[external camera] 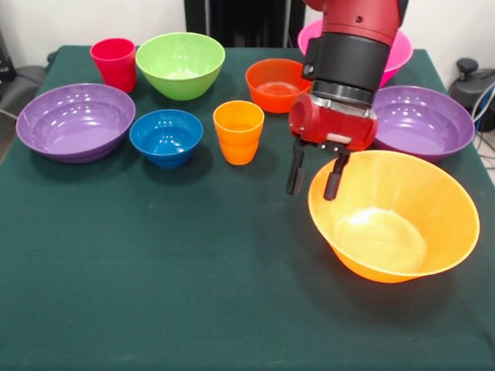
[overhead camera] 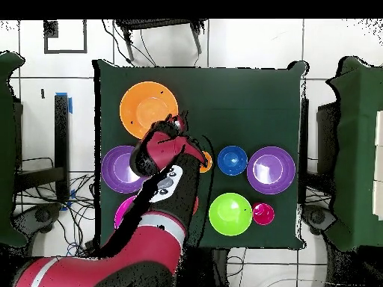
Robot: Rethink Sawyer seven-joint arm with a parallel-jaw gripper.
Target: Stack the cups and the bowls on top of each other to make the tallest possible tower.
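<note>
Hovering at the left rim of the big yellow-orange bowl [external camera: 393, 216], the end effector [external camera: 315, 176] hangs with its two fingers apart and nothing between them, one finger just over the bowl's edge and the other outside it. That bowl sits alone on the green counter [external camera: 155, 294], nearest the front camera; no tower exists yet, every piece lying separate. Just behind it is a purple bowl [external camera: 421, 120], with the pink bowl [external camera: 398, 50] beyond. The orange cup [external camera: 239, 131], orange-red bowl [external camera: 276, 83], blue bowl [external camera: 166, 137], green bowl [external camera: 180, 64], red-pink cup [external camera: 114, 63] and second purple bowl [external camera: 75, 121] stand well apart. I judge the glossy thin wall risky: a rim pinch could slip or tip the bowl.
</note>
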